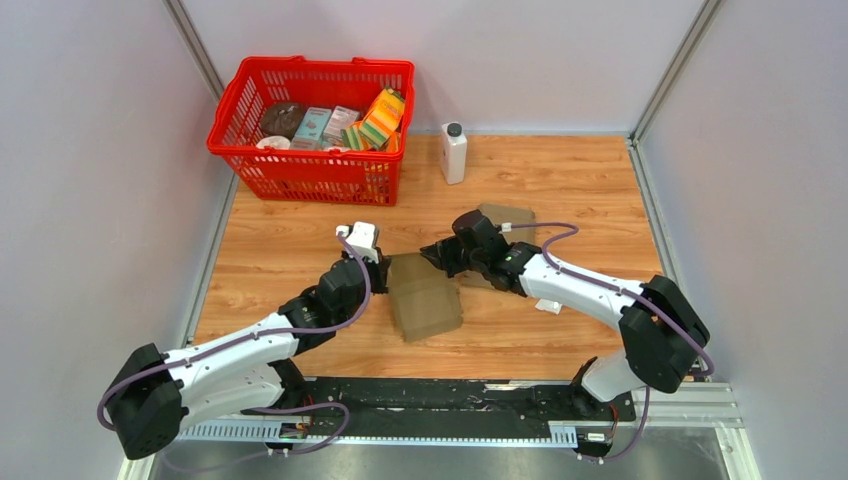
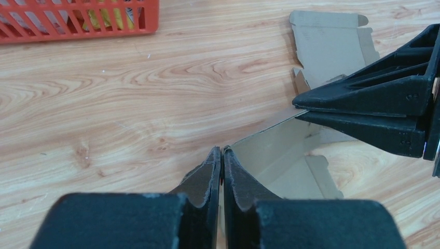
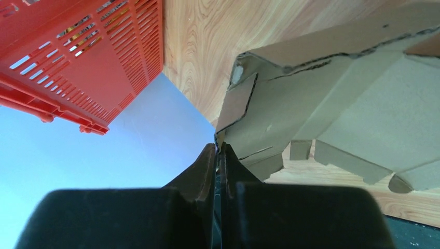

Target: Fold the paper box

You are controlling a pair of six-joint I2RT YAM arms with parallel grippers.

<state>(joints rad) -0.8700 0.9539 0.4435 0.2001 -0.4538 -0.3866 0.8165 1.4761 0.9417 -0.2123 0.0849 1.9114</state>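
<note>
The top view hides the grips; your wrist views show left gripper (image 2: 222, 151) and right gripper (image 3: 217, 148) clamped on the partly folded brown cardboard box (image 1: 428, 305).

**White Shells, Black Joints, Purple Cables**

The left arm (image 1: 230, 360) and the right arm (image 1: 575, 285) share one build: smooth white link shells between bulky black joint housings. A thin purple left cable (image 1: 368, 282) and a matching right cable (image 1: 560, 226) run outside the shells in loose loops. The left end effector (image 1: 383, 266) and the right end effector (image 1: 433, 252) are black, with wedge-shaped matte fingers (image 2: 205, 179) (their inner faces look rough). Small round screw holes (image 2: 413, 96) dot the right one's side. A small white block (image 1: 360, 237) sits at the left wrist.
</note>
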